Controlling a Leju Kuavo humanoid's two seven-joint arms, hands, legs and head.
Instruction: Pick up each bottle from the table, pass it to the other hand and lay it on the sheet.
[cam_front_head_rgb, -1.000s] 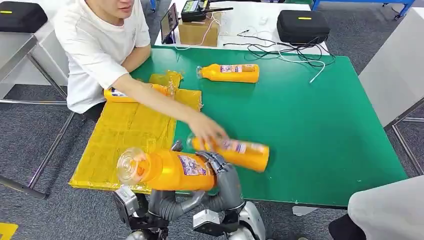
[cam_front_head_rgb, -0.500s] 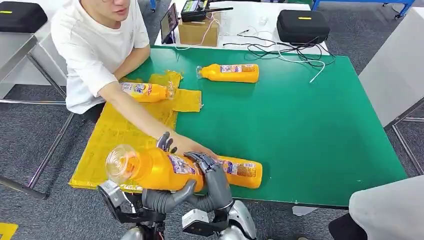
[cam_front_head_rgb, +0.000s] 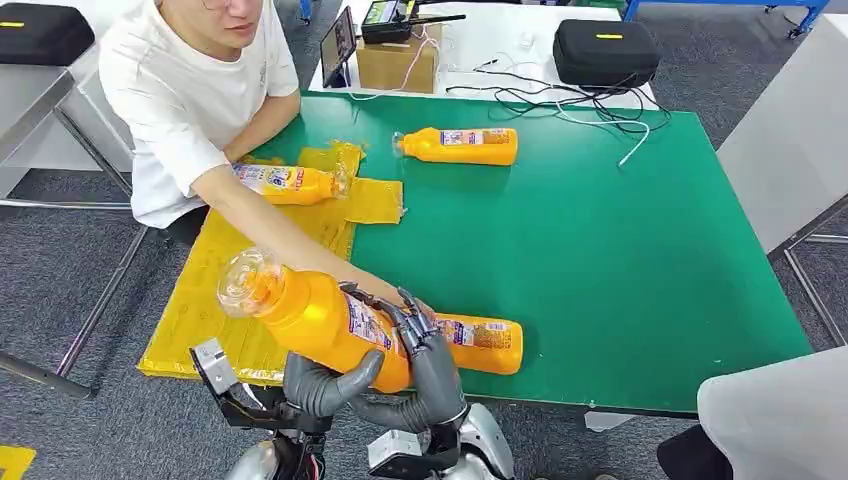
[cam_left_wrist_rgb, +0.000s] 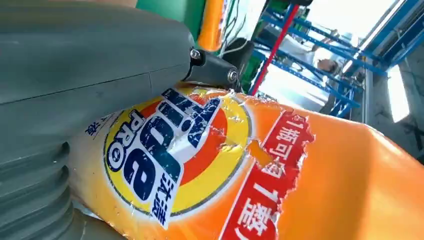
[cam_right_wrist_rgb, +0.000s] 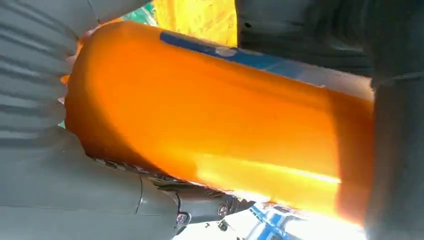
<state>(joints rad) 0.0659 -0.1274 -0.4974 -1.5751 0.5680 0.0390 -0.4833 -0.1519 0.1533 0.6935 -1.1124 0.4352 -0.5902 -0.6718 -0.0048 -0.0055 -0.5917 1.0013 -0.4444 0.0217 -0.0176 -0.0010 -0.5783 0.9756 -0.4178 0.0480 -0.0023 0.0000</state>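
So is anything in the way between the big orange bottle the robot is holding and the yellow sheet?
Yes. The person's arm stretches across the yellow sheet, just past the held bottle. Another bottle already lies at the sheet's far end. The near part looks free.
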